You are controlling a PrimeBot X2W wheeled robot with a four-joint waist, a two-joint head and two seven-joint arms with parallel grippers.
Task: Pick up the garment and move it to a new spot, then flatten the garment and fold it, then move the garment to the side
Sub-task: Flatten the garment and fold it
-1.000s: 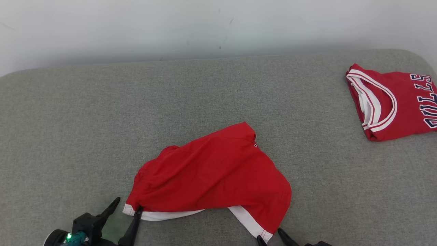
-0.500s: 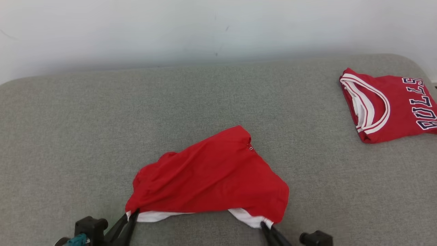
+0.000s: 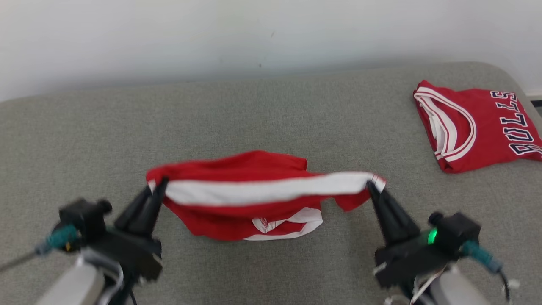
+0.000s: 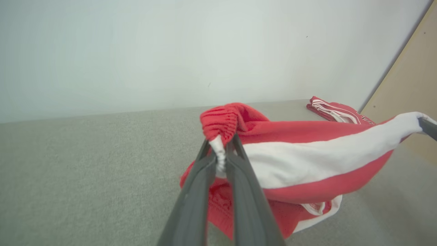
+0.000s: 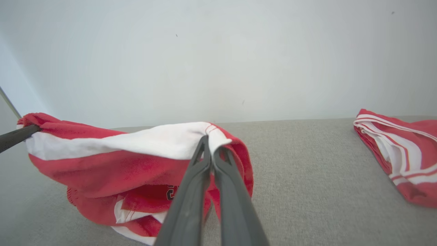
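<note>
My left gripper [image 3: 157, 186] is pinched shut on one end of the white band of the shorts [image 3: 250, 167], and my right gripper [image 3: 372, 187] is clamped on the other end. The shorts hang stretched between the two pairs of jaws, with the lower folds sagging to the cushion [image 3: 271, 114] below them. A jersey [image 3: 482, 127] lies well off to the right, beyond the right jaws.

Both grippers stood open at the near hem a second ago and are now clamped on it: left gripper [image 3: 159, 184] at the left corner, right gripper [image 3: 371, 187] at the right. Both have risen. The red shorts [image 3: 237, 163] no longer lie flat. The white hem band [image 3: 271, 189] is lifted and stretched between the fingertips, and the rest hangs bunched onto the grey cushion [image 3: 271, 106].
</note>
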